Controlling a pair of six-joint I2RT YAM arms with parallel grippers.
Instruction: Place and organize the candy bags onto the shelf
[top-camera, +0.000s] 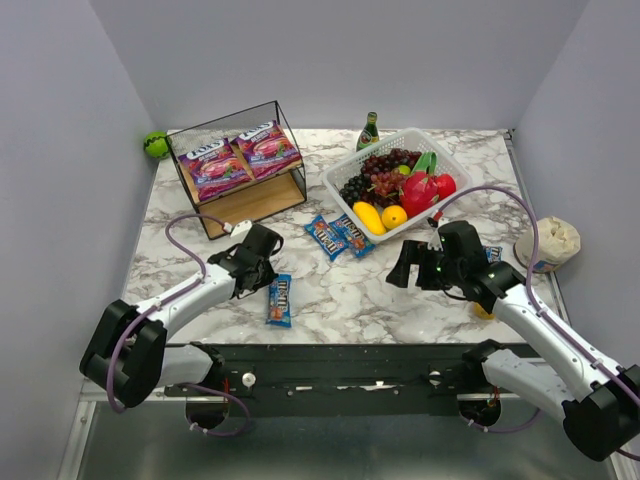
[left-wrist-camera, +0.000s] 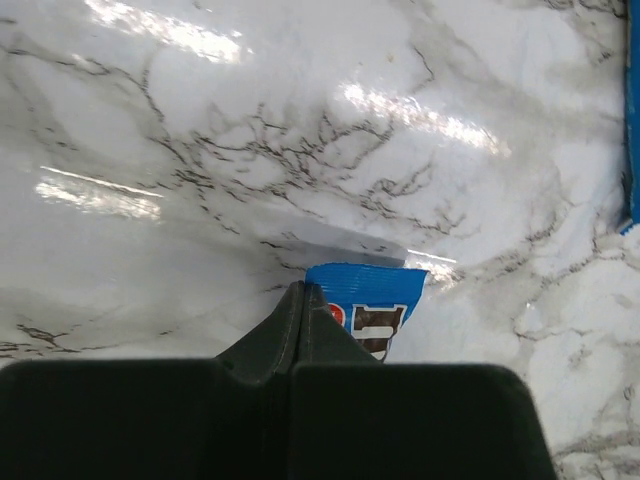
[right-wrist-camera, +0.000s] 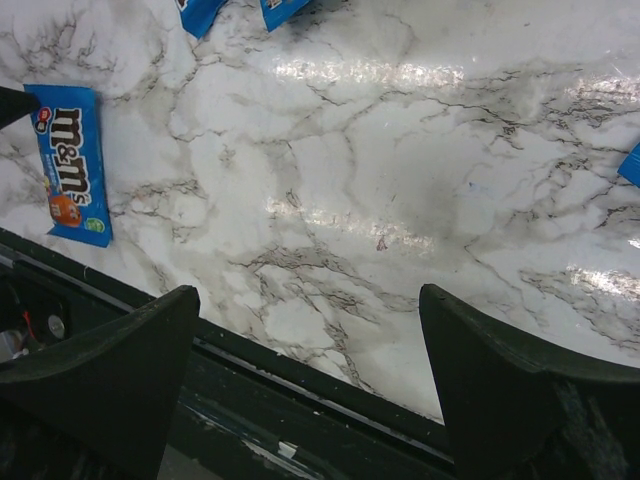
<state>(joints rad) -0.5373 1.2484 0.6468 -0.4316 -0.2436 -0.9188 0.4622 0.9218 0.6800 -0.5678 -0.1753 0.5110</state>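
Observation:
Two purple candy bags (top-camera: 215, 166) (top-camera: 267, 148) lie side by side on the top board of the black wire shelf (top-camera: 256, 201) at the back left. Two blue packets (top-camera: 326, 237) (top-camera: 353, 234) lie in front of the basket. A third blue packet (top-camera: 280, 300) (left-wrist-camera: 385, 300) (right-wrist-camera: 70, 165) lies flat near the front edge. My left gripper (top-camera: 268, 279) (left-wrist-camera: 303, 287) is shut, its tips at this packet's upper corner; no wrapper shows between them. My right gripper (top-camera: 417, 272) (right-wrist-camera: 310, 290) hovers open over bare marble. Another blue packet (top-camera: 492, 254) (right-wrist-camera: 632, 165) peeks out beside it.
A white lattice basket (top-camera: 345, 180) of fruit stands at the back centre with a green bottle (top-camera: 369, 131) behind it. A green ball (top-camera: 155, 144) sits left of the shelf. A white crumpled bag (top-camera: 546, 243) stands at the right edge. A black rail (right-wrist-camera: 300, 375) runs along the table's near edge.

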